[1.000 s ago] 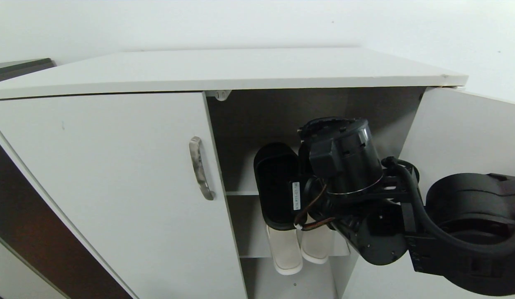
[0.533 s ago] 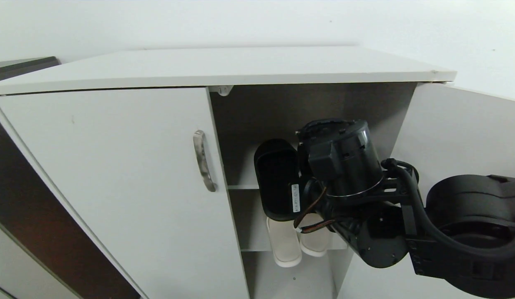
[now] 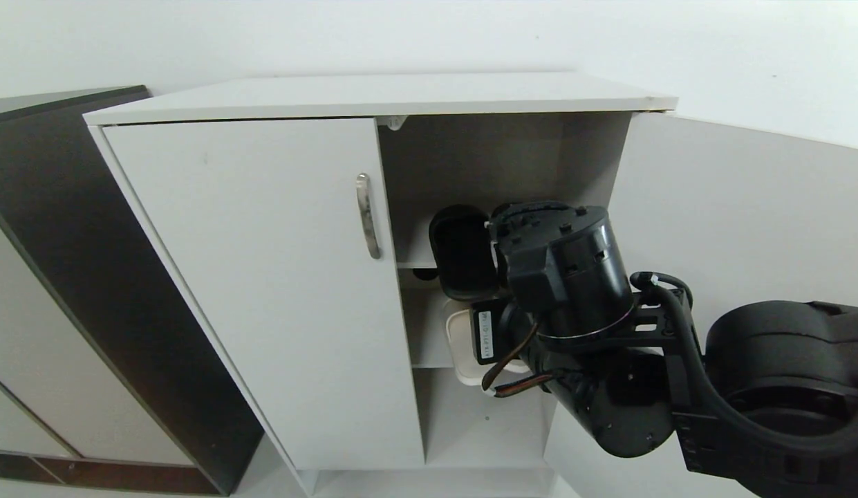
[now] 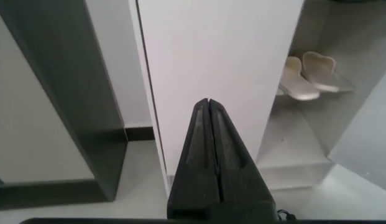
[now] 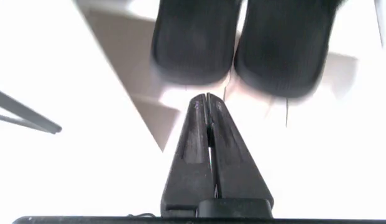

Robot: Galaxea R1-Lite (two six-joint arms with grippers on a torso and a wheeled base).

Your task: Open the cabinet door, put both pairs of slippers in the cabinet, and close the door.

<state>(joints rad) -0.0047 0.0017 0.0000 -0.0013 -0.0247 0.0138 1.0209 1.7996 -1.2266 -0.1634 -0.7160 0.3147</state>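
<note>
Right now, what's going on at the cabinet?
The cabinet has its right door open, left door shut. Both pairs are inside: black slippers on one shelf, white slippers on the shelf below. The right claw, shut and empty, sits in front of the black pair. The left claw, also shut, faces the left door. The door is not yet closed.

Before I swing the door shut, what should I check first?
1. Black slippers on the upper shelf: ok.
2. White slippers on the shelf below: ok.
3. White heels behind the shelf's front edge: cannot tell.
4. Right pincer shut and empty: ok.
5. Left pincer shut and empty, outside, facing the closed left door: ok.
6. Right arm clear of the opening: not ok, it stands between the open right door and the shelves.
</note>
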